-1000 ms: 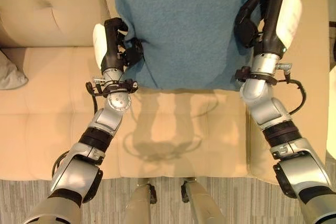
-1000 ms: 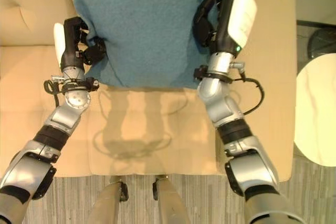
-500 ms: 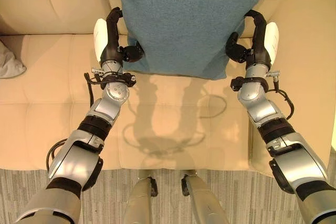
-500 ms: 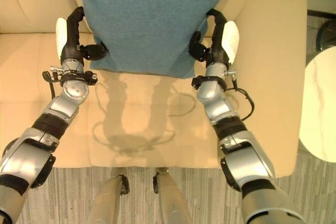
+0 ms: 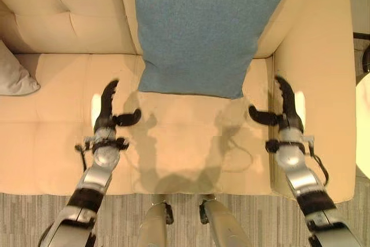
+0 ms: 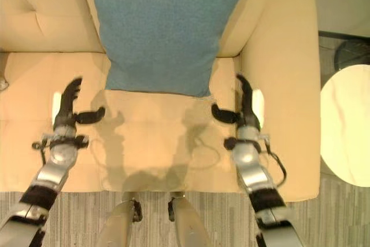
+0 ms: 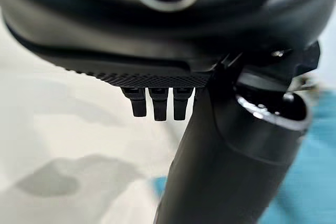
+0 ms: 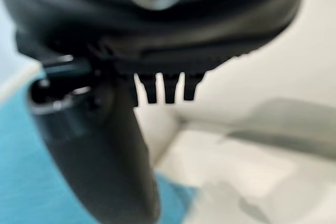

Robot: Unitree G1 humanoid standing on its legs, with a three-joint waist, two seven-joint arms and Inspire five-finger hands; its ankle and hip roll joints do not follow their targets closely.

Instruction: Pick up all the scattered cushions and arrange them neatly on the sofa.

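A large teal cushion [image 5: 202,27] leans upright against the backrest of the beige sofa [image 5: 63,21], its lower edge resting on the seat. My left hand [image 5: 107,111] hovers over the seat below and left of the cushion, fingers straight and thumb out, holding nothing. On the other side my right hand [image 5: 284,111] is likewise open, apart from the cushion, close to the sofa's right armrest [image 5: 315,85]. A light grey cushion [image 5: 14,76] lies on the seat at the far left, partly cut off by the view's edge.
The seat [image 5: 185,143] between my hands is bare. A round pale side table [image 6: 347,125] stands right of the armrest. Grey striped carpet [image 5: 29,206] runs along the sofa's front edge.
Both hands have let go of the teal cushion and drawn back toward the seat's front. The cushion now stands on its own against the backrest.
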